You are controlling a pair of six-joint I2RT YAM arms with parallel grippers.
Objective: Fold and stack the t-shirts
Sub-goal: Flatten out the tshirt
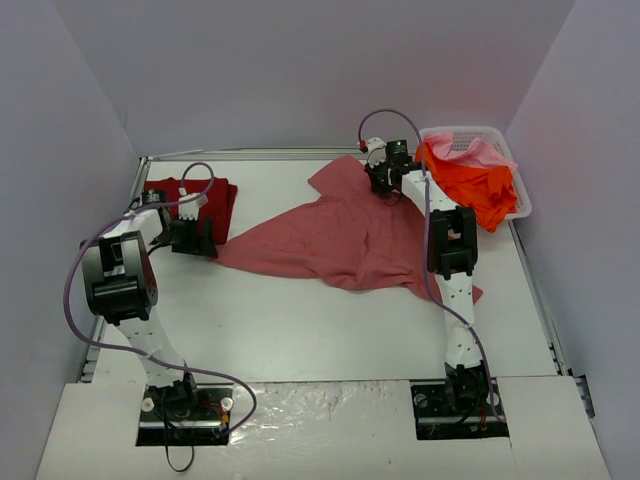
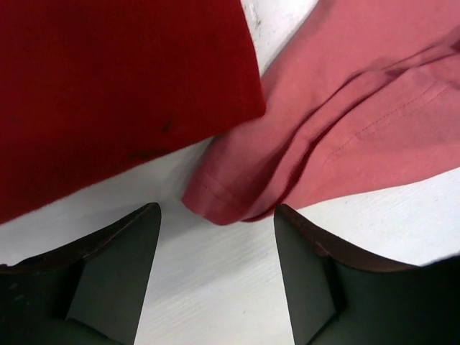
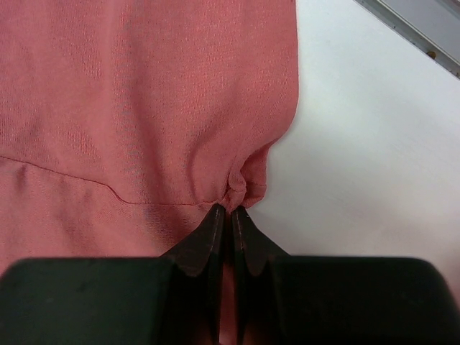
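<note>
A muted rose-red t-shirt [image 1: 340,235] lies spread and rumpled across the middle of the table. My right gripper [image 1: 383,180] is shut on a pinched fold at its far edge [image 3: 237,188]. A dark crimson t-shirt [image 1: 200,200] lies folded at the far left. My left gripper [image 1: 192,246] is open just in front of it, its jaws apart over bare table, with the rose-red shirt's sleeve end [image 2: 223,198] just beyond the fingertips [image 2: 147,215]. The crimson cloth [image 2: 115,93] fills the upper left of the left wrist view. Orange and light pink t-shirts [image 1: 478,178] lie in the basket.
A white lattice basket [image 1: 523,205] stands at the far right corner. Metal rails [image 1: 548,310] edge the table's right and far sides. Grey walls close in on three sides. Purple cables loop by both arms.
</note>
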